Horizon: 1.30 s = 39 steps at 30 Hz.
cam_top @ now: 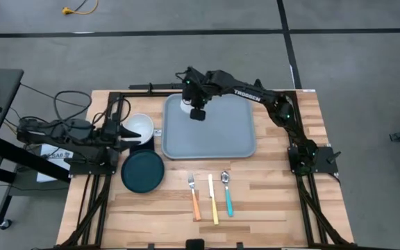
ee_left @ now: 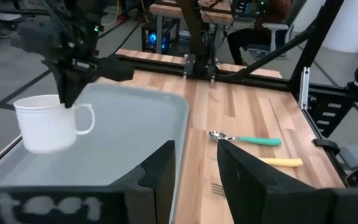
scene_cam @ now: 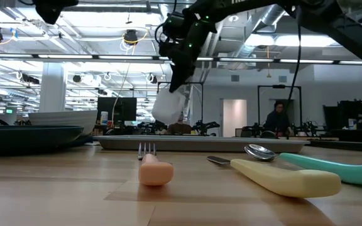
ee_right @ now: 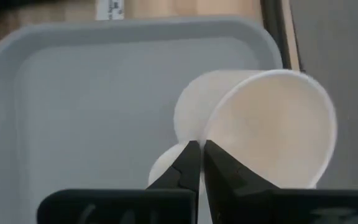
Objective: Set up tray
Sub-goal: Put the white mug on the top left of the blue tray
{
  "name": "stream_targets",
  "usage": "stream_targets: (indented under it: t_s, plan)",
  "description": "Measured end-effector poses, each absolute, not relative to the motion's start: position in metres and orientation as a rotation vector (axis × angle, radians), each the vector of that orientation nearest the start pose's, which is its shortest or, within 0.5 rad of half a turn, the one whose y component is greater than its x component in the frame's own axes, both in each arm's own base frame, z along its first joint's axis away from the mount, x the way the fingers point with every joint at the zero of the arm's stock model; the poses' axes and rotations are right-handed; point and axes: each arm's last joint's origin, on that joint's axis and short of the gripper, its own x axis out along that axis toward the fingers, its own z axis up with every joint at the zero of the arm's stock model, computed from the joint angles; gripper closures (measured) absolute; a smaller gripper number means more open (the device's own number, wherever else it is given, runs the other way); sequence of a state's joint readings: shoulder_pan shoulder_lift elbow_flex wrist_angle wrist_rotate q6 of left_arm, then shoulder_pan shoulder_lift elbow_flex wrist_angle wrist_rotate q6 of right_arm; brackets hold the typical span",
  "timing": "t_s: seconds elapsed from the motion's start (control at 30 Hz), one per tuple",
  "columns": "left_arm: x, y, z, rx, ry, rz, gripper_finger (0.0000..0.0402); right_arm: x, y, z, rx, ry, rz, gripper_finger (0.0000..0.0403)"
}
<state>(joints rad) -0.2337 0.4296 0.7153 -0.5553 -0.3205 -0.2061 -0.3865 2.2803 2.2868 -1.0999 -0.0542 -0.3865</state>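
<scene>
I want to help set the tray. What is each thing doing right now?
Tray: flat on the table, bare.
Mug: lifted over the tray, hanging from the right gripper, jaws shut on its rim.
Left gripper: jaws apart, holding nothing.
Bowl: upright beside the tray.

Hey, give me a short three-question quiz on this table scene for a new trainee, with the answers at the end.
1. True or false: the white ceramic mug already rests flat on the large grey-blue plastic tray.
2. Which holds the mug's rim? A) right gripper B) left gripper C) neither
3. Fill in: on the wooden table, the teal-handled spoon lies beside the yellow-handled ____.

Key
1. False: it hangs tilted above the tray.
2. A; its jaws are shut on the rim, while the left gripper waits by the white bowl and dark teal round plate.
3. knife
</scene>
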Motion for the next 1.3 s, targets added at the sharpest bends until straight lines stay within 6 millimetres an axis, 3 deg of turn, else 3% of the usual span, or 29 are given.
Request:
stream_targets:
  t_s: [0.17, 0.73, 0.9, 1.07, 1.3]
  plan:
    - [0.099, -0.014, 0.304, -0.130, 0.248, 0.112, 0.0294, 0.449, -0.170, 0.279, -0.162, 1.115, -0.040, 0.0403]
    - [0.132, -0.022, 0.293, -0.089, 0.341, 0.127, 0.0294, 0.453, -0.158, 0.279, -0.214, 1.120, 0.009, 0.0403]
    - [0.148, -0.026, 0.292, -0.065, 0.333, 0.122, 0.0294, 0.447, -0.130, 0.291, -0.292, 1.160, 0.118, 0.0403]
    - [0.160, -0.028, 0.291, -0.034, 0.318, 0.151, 0.0294, 0.424, -0.094, 0.316, -0.353, 1.228, 0.312, 0.0403]
    - [0.181, -0.030, 0.286, 0.006, 0.295, 0.237, 0.0294, 0.398, -0.043, 0.356, -0.372, 1.122, 0.559, 0.0403]
